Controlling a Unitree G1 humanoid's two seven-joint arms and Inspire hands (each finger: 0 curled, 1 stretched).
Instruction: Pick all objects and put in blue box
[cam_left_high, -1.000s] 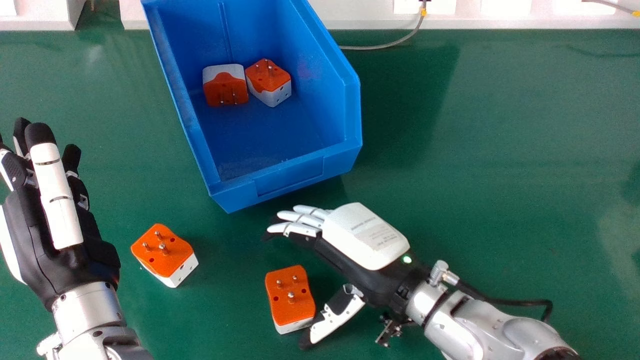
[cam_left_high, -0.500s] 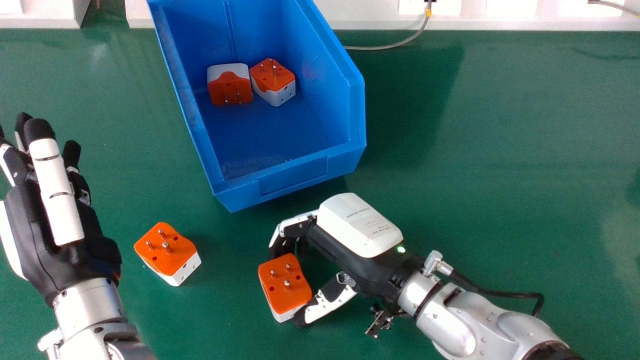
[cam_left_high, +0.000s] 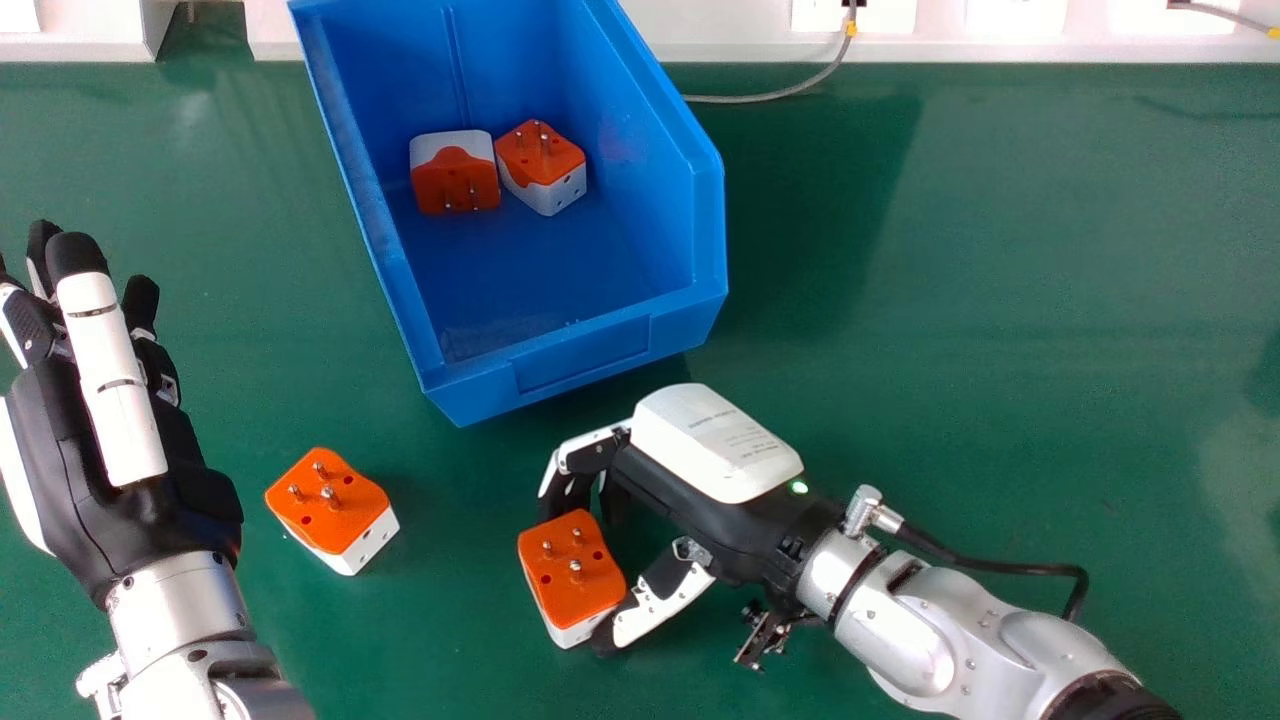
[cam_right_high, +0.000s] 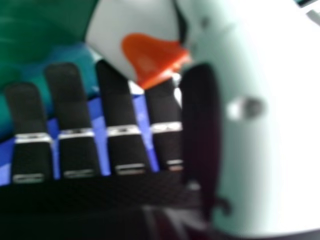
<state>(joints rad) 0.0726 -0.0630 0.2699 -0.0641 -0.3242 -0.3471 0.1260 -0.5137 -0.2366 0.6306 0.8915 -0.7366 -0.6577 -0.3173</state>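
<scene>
In the head view my right hand (cam_left_high: 700, 480) is curled round an orange and white plug adapter (cam_left_high: 572, 568), fingertips at its far side and thumb at its near right corner. The right hand view shows the right hand (cam_right_high: 120, 145) with its fingers and thumb against the adapter (cam_right_high: 145, 50). A second adapter (cam_left_high: 332, 505) rests on the green table, prongs up, to the right of my left hand (cam_left_high: 110, 440), whose fingers are straight. The blue box (cam_left_high: 580, 358) holds two adapters, one on its side (cam_left_high: 455, 180) and one prongs up (cam_left_high: 540, 160).
The green table (cam_left_high: 1000, 300) stretches right of the box. A grey cable (cam_left_high: 770, 97) runs behind the box's right side, along a white ledge (cam_left_high: 720, 40) at the back. The box's near wall stands just beyond my right hand.
My right hand's fingers have curled in from straight and closed with the thumb on the near adapter, which has shifted slightly up and left. The left hand has barely moved.
</scene>
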